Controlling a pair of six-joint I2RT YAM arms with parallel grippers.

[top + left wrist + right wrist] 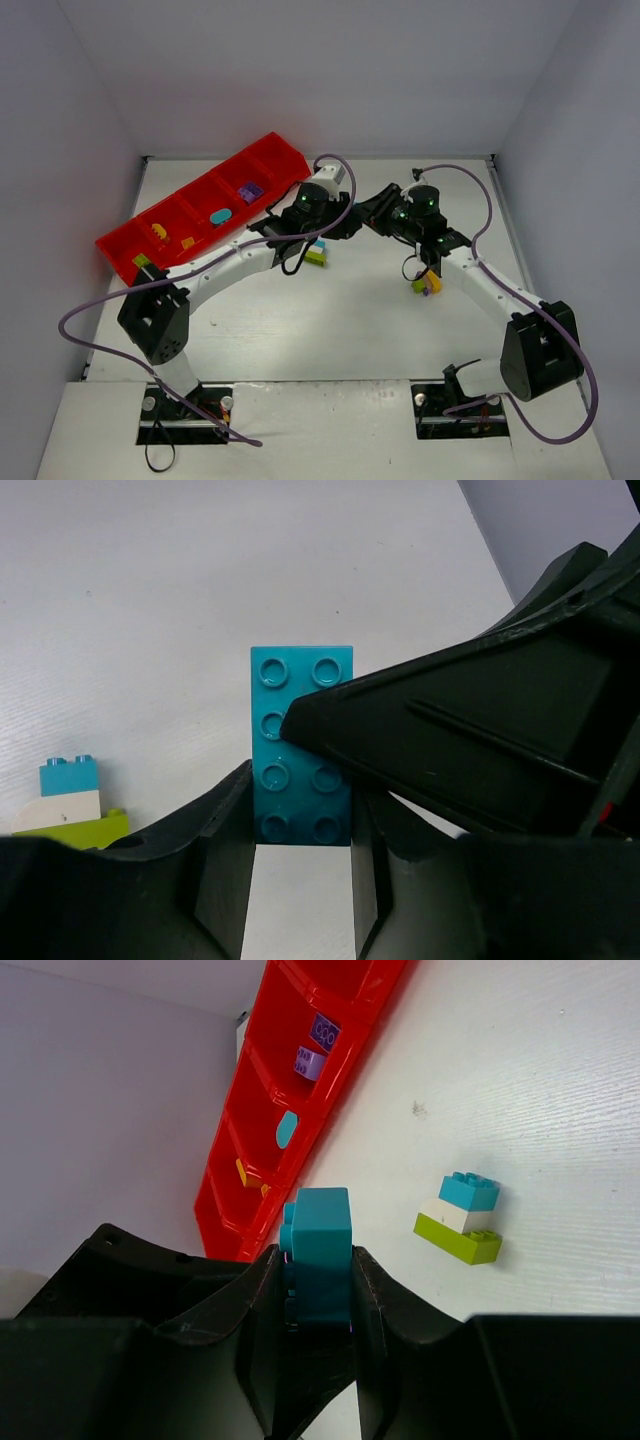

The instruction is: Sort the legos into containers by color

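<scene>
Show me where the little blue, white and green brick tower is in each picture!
Top external: the brick tower stands near the middle.
Left wrist: the brick tower is bottom-left.
Right wrist: the brick tower is right of middle.
Shared landmark: the white table under it, in every view.

Bright, even light falls from overhead. The white surface (300, 330) is nearly washed out, and the walls take a faint lilac cast. Shadows are soft and short: a pale one under each arm and a small one beside the stacked bricks (459, 1218). The glossy red tray (120, 255) carries thin highlights along its rims. In the tilted right wrist view the right end effector (318, 1280) is underexposed, black with little detail. In the left wrist view the teal brick (300, 710) is sharp, the left end effector (301, 810) near the lens is dark and slightly soft, and the right end effector shows a dull sheen on its edges.
</scene>
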